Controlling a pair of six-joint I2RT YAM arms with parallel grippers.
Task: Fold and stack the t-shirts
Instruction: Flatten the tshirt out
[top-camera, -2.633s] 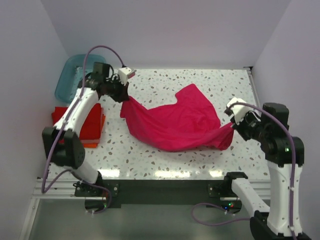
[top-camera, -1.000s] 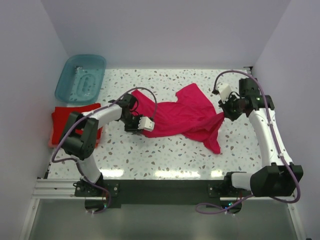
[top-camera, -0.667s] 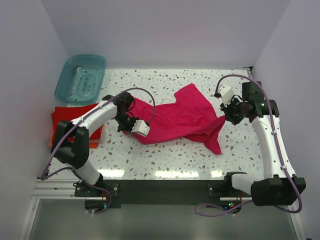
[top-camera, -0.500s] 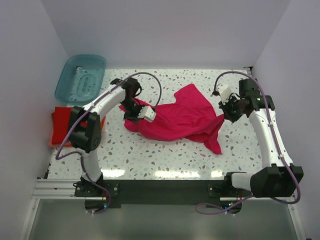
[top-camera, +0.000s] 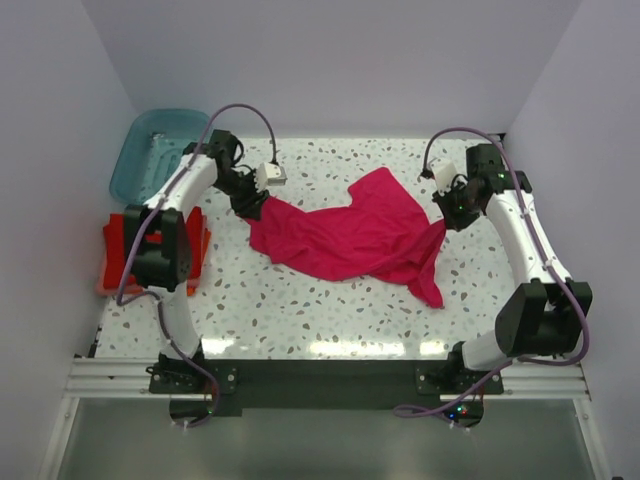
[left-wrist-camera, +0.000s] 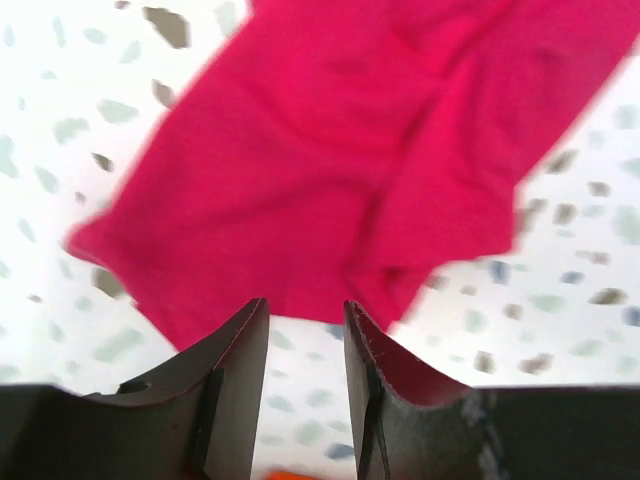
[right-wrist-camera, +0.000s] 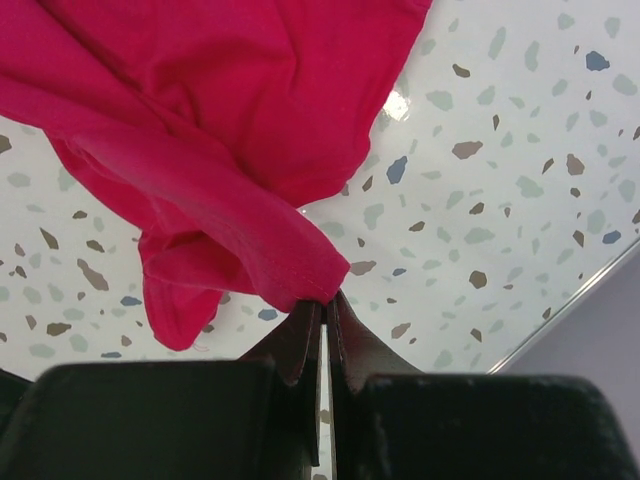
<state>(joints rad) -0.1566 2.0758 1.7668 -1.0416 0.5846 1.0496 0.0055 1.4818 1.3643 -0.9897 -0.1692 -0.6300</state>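
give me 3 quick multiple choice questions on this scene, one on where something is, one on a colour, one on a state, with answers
1. Where is the teal tub in the top view?
A far left
B near right
C centre

2. What colour is the unfolded shirt?
A white
B blue
C magenta-pink

3. What is the right claw doing?
A hanging open
B shut on the unfolded shirt
C shut on the teal tub

Answers:
1 A, the top view shows it at the far left.
2 C, every view shows that cloth magenta-pink.
3 B, the right wrist view shows cloth pinched at its fingertips.
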